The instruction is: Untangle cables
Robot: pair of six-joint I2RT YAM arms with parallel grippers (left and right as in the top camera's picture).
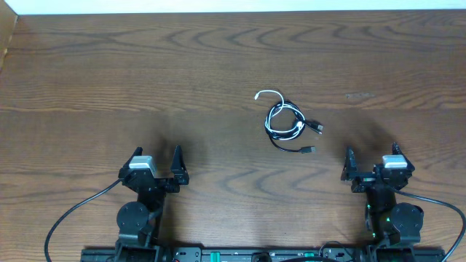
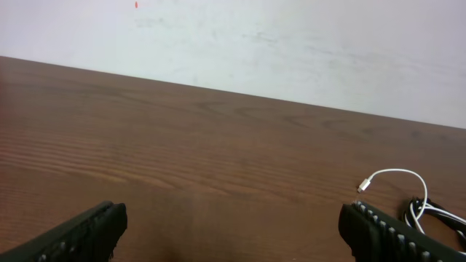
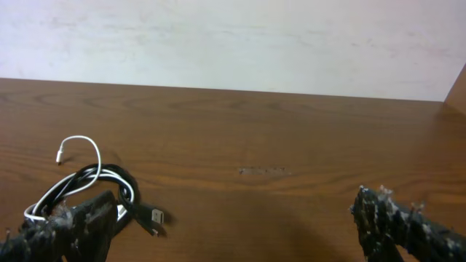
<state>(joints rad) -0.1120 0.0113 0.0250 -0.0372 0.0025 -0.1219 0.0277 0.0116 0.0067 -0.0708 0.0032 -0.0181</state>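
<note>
On the dark-brown wood-grain desk (image 1: 182, 65), right of centre, lies the small tangle of thin flexible cables (image 1: 285, 120): black cords (image 1: 291, 107) coiled in a loose ring w/ a short white cord (image 1: 271, 94) wound thru it. White cord's free end curls out at the far-left side of the coil, tiny plug at its tip. One black plug (image 1: 319, 128) sticks out to the right of the ring. Another black tail (image 1: 291, 148) trails out on the near side, ending in a plug too. Bundle rests flat on the desk, nothing touching it.

Left pincer (image 1: 156, 151) is by the near edge, left side, well apart from the cables. Jaws spread wide, nothing btwn them. Its wrist view shows the black ribbed fingers (image 2: 80, 234) at the bottom corners, bare wood btwn, white cord end off to the right.

Right pincer (image 1: 372, 154) is by the near edge, right side, nearer the tangle but apart from it. Also spread wide & empty. Its wrist view has the coil ahead-left, partly hidden behind one finger.
</note>
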